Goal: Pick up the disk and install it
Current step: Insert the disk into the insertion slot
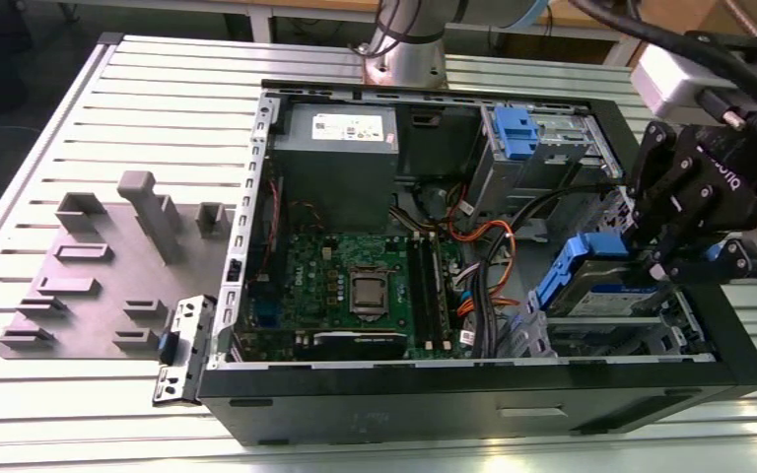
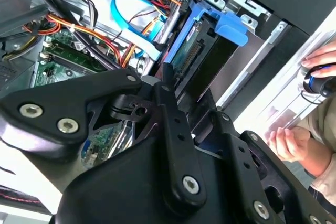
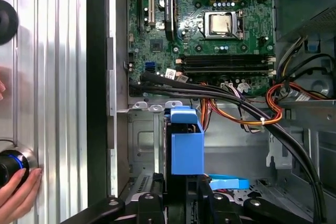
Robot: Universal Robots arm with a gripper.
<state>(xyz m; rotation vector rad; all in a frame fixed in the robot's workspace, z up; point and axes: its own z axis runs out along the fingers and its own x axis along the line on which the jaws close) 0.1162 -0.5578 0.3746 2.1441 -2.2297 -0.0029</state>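
Crowding the disk (image 3: 186, 148): orange cables (image 3: 236, 120), drive cage (image 1: 609, 340).

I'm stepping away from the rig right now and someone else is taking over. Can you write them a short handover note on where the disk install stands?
Gripper: shut on the disk, gripping the end opposite its blue-framed one.
Disk: lifted and tilted inside the open computer case, at the drive bay toward the exterior view's right.
Done: the disk is picked up and brought to the bay.
Left: the disk is not yet seated in the bay, and the gripper has not let go.
Note: a person's hand rests on the table beside the case.
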